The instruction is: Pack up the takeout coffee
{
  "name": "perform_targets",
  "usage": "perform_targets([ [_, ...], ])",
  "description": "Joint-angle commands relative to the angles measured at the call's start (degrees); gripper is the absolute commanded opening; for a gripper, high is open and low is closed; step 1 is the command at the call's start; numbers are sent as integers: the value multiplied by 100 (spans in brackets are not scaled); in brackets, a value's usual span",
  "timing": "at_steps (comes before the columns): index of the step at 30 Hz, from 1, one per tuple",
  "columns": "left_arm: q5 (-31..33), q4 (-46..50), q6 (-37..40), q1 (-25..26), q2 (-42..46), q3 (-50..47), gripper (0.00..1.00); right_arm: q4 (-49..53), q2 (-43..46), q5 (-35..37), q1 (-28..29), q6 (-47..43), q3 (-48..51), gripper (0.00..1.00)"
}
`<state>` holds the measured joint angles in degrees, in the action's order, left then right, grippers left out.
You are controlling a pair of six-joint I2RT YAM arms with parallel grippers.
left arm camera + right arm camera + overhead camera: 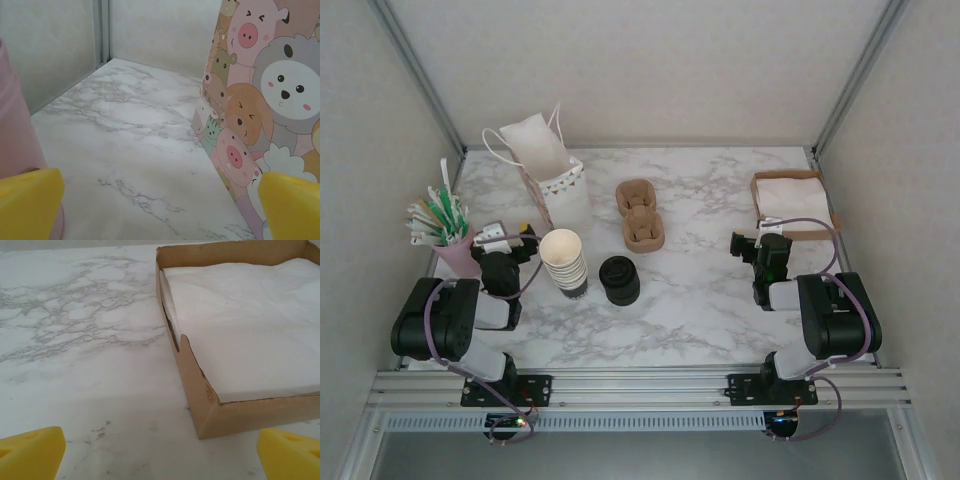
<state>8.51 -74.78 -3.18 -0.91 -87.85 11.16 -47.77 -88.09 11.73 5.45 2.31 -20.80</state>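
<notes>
Nothing is packed yet: the coffee (619, 280), a dark, black-lidded cup as far as I can tell, stands mid-frame just beside the cup stack (565, 262), apart from the carrier (640, 215) and bag (535, 160); left gripper (160, 207) and right gripper (160, 452) both gape wide, empty

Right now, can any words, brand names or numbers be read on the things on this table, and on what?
None can be read.
Paper gift bag: cartoon animal faces, no words.
Straws: green marks, too small to read.
Cardboard napkin tray: plain.
Takeout coffee: lid too small to tell.
</notes>
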Motion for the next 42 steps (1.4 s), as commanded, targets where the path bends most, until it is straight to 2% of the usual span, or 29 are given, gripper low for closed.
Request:
perform_targets([
  [1, -87, -74, -34, -50, -17, 99, 99, -112, -20, -30, -27, -16, -104, 99],
  [29, -87, -83, -37, -50, -15, 95, 99, -101, -24, -30, -32, -7, -101, 99],
  [32, -201, 204, 19, -41, 273, 117, 99, -132, -15, -34, -30, -28, -96, 99],
  [35, -142, 40, 42, -32, 620, -124, 99, 480, 246, 49, -27, -1, -330, 99],
  [37, 30, 373, -55, -10, 976, -123, 99, 1181, 528, 60, -18, -1, -676, 99],
  [42, 202, 1160, -130, 95, 2125, -166, 99, 2170, 1332, 137, 100, 52, -970, 99],
])
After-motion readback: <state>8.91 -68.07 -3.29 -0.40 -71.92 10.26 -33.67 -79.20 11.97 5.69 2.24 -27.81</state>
